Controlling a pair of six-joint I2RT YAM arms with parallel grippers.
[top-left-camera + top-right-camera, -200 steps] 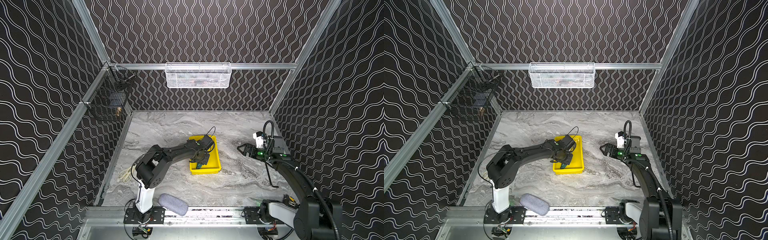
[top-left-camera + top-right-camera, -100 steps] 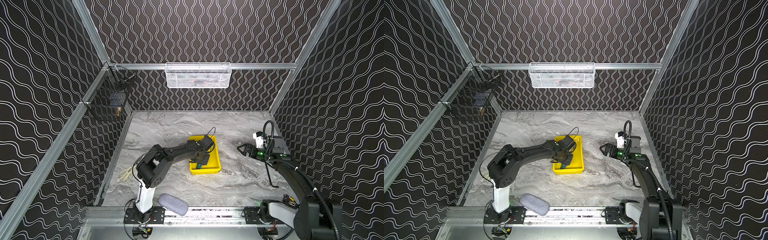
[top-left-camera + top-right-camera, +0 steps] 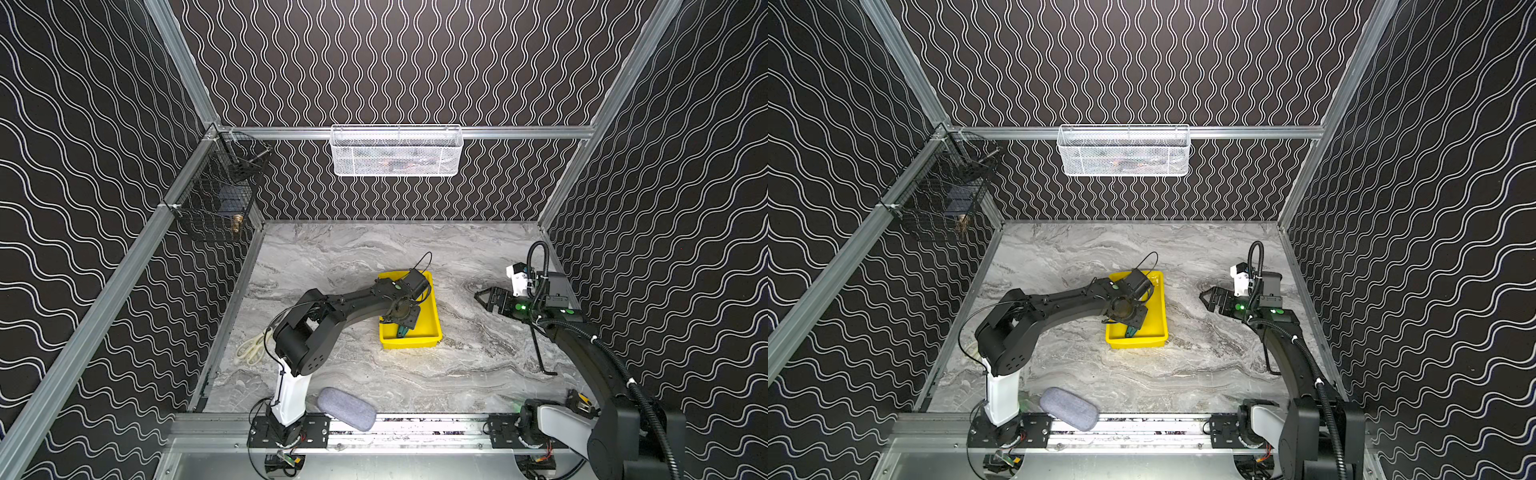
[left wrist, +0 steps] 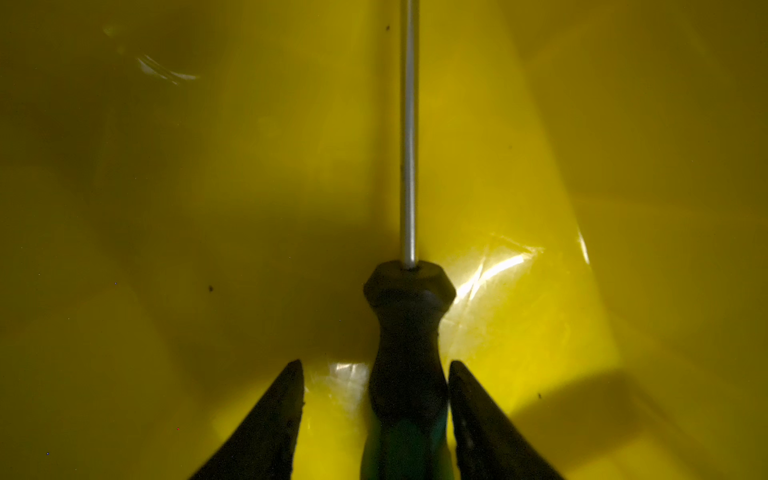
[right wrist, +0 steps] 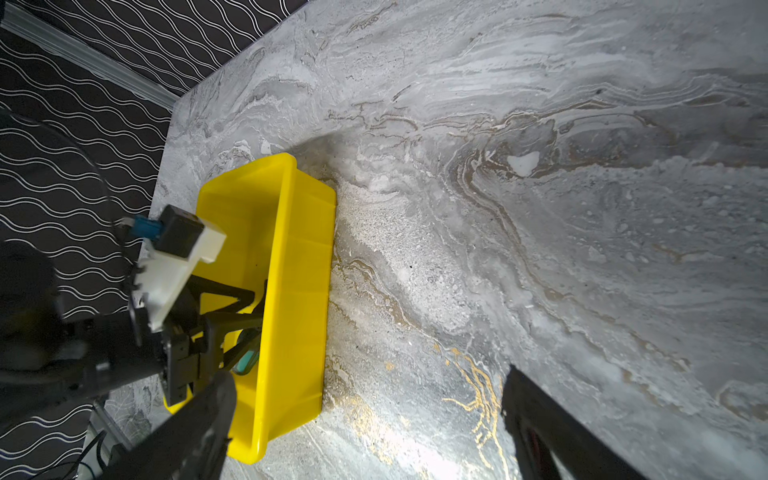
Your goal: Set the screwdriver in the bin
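Since the earlier frames the left arm has kept its station over the bin, and its jaws have parted.

1. Left gripper (image 4: 375, 365): reaches into the bin (image 3: 409, 343) from the left, seen in both top views (image 3: 1128, 322). In the left wrist view the fingers (image 4: 270, 424) flank the screwdriver handle. Yellow floor shows between one finger and the handle; the other finger sits just beside it, and contact cannot be confirmed. Jaws released.

2. Screwdriver (image 4: 405, 353): inside the bin, in its near half. It appears to lie on the bin floor, shaft running away from the gripper. Both top views show only the teal butt (image 3: 402, 331) past the gripper; the shaft is hidden there. The right wrist view shows the same teal end (image 5: 247, 357) behind the bin wall (image 5: 299, 270).

3. Right gripper (image 3: 480, 297): well to the right of the bin, above the marble-patterned tabletop (image 3: 374, 249). Fingers spread wide, nothing between them (image 5: 368, 372).

4. Other items: black hex key (image 3: 538, 353) on the table at near right. Grey oval pouch (image 3: 347, 409) at the near edge beside the left arm's base. White mesh basket (image 3: 397, 151) on the far wall. Black wire basket (image 3: 216, 195) on the left wall.
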